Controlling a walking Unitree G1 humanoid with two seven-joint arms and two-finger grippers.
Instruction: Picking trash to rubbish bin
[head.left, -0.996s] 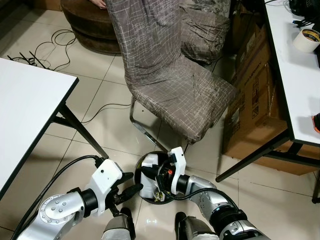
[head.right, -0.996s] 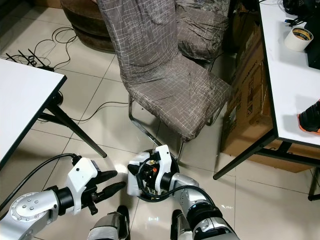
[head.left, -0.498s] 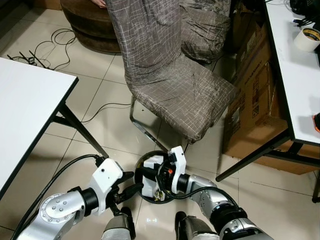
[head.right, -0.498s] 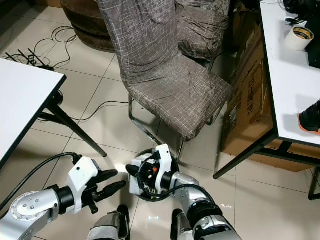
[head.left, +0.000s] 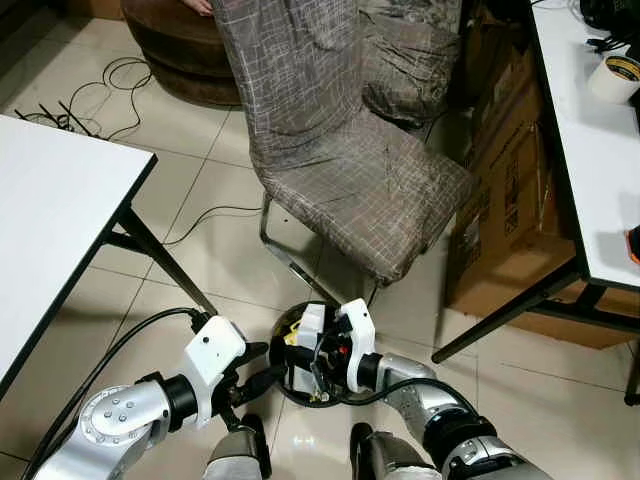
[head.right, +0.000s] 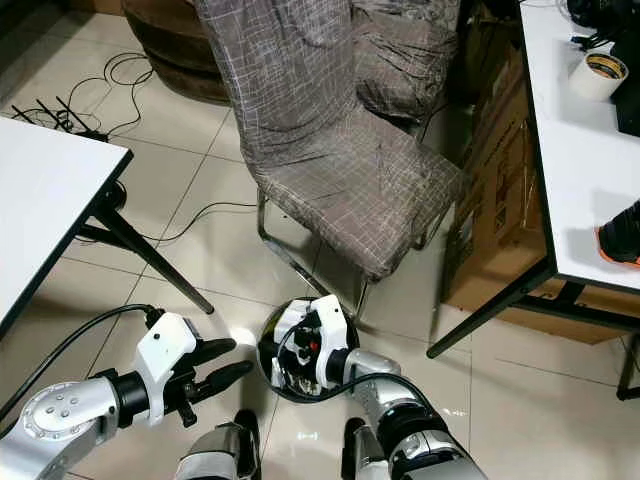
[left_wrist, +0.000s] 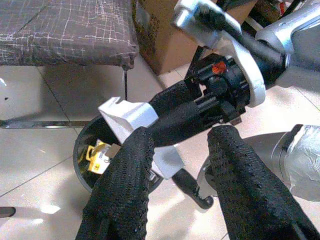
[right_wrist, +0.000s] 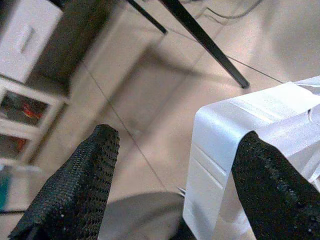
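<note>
No text, label, brand or number can be read. The cardboard box (head.left: 515, 215) standing against the inner edge of the desk (head.left: 590, 140) carries dark printed marks on its side, too small and blurred to make out. The roll of tape (head.left: 620, 78) near the desk's far edge bears a dark band of print that cannot be read. The yellow wrapper (left_wrist: 98, 152) inside the rubbish bin (left_wrist: 85, 165) shows some dark printing, likewise illegible.
</note>
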